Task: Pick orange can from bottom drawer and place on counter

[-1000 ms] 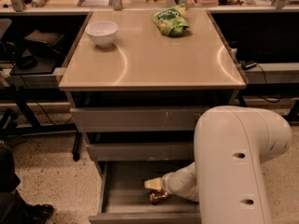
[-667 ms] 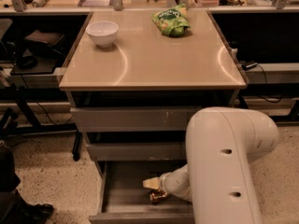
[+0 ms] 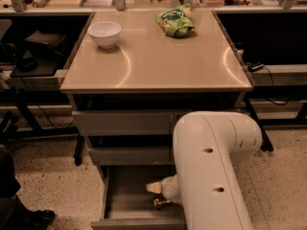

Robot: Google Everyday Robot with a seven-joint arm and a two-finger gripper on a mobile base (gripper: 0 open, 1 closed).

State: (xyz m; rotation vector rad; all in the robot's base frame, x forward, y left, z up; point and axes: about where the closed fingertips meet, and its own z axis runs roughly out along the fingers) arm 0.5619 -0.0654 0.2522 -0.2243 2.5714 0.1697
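White plastic robot arm (image 3: 211,176), fat and rounded, fills the lower right of the frame. It bends down and left into the open bottom drawer (image 3: 125,195), a grey metal tray pulled out at bottom centre.

The gripper (image 3: 156,191) sits at the arm's end inside that drawer, right of the drawer's middle, pale tip pointing left. The small shiny orange-brown metallic can (image 3: 161,203) lies in the bottom drawer just below the gripper and close against it, partly hidden by the arm. Can't tell if the claw is wide or narrow; it is not holding the can, though contact is unclear. The rest of the drawer floor that shows is bare grey.

Speckled terrazzo floor (image 3: 48,176) at left. A dark shape, hard to make out, is in the lower left corner.

Above the open drawer are two closed grey metal drawers, the middle one (image 3: 129,155) and the top one (image 3: 122,122), stacked at frame centre.

The glossy beige-tan rectangular counter (image 3: 163,61) tops the cabinet and takes up the upper middle of the frame. On it, upper left, is a white round ceramic bowl (image 3: 104,33), upright. Upper centre, near the far edge, lies a green crinkly snack bag (image 3: 175,22). Bowl and bag are well apart.

Dark desks with cables flank the cabinet at left and right. A cluttered shelf runs along the top edge.
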